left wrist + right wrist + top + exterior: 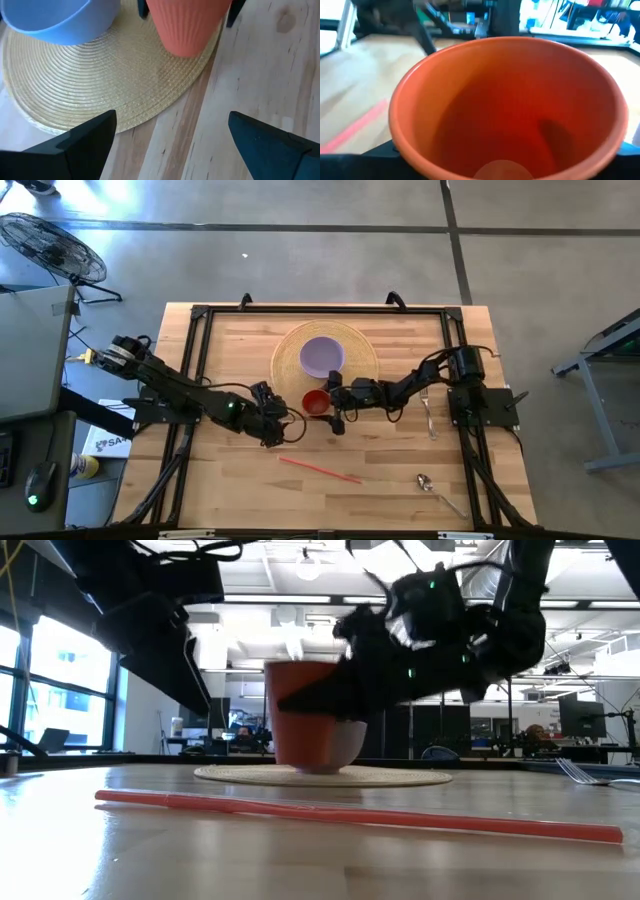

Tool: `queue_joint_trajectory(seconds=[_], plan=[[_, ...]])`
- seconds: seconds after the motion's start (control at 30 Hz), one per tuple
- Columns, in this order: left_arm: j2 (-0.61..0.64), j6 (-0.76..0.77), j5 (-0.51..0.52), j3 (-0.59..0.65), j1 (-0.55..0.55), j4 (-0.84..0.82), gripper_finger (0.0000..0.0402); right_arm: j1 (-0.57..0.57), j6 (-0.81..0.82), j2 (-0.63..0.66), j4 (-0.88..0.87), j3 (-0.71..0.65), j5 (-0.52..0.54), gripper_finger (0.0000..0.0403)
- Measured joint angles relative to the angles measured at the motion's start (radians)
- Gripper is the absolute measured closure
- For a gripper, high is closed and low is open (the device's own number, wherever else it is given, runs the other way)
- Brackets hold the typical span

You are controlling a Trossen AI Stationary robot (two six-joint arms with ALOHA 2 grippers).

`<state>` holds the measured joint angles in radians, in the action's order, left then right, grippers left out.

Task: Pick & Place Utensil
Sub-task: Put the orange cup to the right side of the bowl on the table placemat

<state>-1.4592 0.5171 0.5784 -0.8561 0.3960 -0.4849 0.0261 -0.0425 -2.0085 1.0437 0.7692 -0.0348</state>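
risk lay in the orange cup [315, 401] tipping while the utensils waited untouched

straw [350, 812], red and thin, lay nearest the table's front edge on the bare wood, with the spoon [432, 486] off toward the right front corner and the fork [427, 412] farther back on the right, all well apart from either arm. behind the straw, the right gripper [332, 408] straddled the orange cup at the rim of the woven mat [362, 350], fingers spread to either side; they gripped it. a squeeze high on the tapered wall could have tilted or crushed the cup. the left gripper [172, 137] hovered wide and empty just beside, facing the cup, near enough to clash. farthest, the blue bowl [322, 356] sat just beside the cup and could have been knocked.
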Motion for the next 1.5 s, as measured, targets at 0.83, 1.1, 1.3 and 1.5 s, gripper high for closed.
queue_joint_trajectory(seconds=[0.83, 1.1, 1.3, 1.5], plan=[[0.017, 0.088, 0.068, 0.094, 0.017, 0.049, 0.0023, -0.462, 0.107, 0.461, -0.148, -0.182, 0.134, 0.0088], [0.017, 0.063, 0.070, 0.094, 0.017, 0.067, 0.0023, -0.630, 0.143, 0.302, -0.139, -0.182, -0.008, 0.0088], [0.017, 0.060, 0.071, 0.093, 0.017, 0.074, 0.0023, -0.663, 0.184, 0.165, -0.019, -0.182, -0.046, 0.0088], [0.017, 0.060, 0.071, 0.093, 0.017, 0.072, 0.0023, -0.662, 0.177, 0.113, 0.029, -0.182, -0.044, 0.0088]])
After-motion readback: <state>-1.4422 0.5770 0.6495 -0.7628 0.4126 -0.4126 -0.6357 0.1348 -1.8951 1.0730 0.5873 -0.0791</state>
